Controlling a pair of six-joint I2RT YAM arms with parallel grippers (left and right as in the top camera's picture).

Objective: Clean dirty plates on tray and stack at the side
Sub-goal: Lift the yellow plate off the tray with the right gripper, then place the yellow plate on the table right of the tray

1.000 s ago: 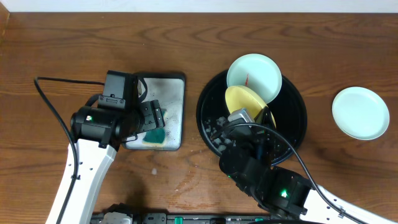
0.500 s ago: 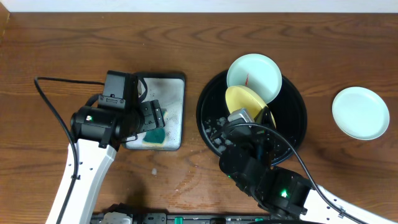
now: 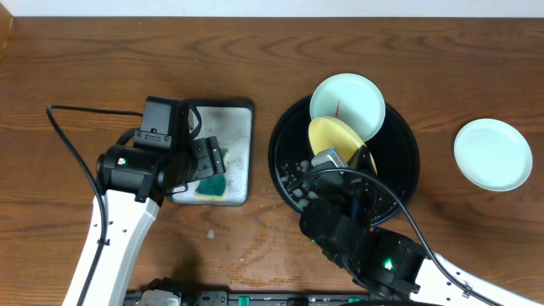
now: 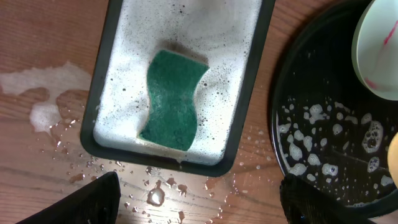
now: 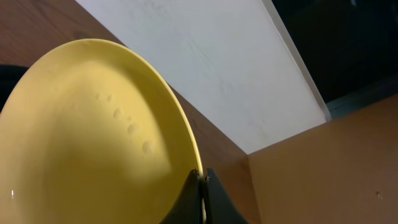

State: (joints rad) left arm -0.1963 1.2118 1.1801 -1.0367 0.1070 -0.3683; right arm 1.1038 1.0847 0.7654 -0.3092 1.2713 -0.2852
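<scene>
Roughly a third done, overhead: one mint plate [image 3: 493,154] lies on the tabletop [image 3: 255,51], right; smeared mint plate [image 3: 347,106] sits in the tray [image 3: 406,170], yellow plate is held above it. Left wrist: left claw [image 4: 199,202] released above the sponge [image 4: 171,99]. Right wrist: right claw [image 5: 200,186] clenches the yellow plate's rim.

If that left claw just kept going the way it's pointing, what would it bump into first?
Likely the green sponge in the foamy metal tray below the left gripper; depth is unclear.
</scene>
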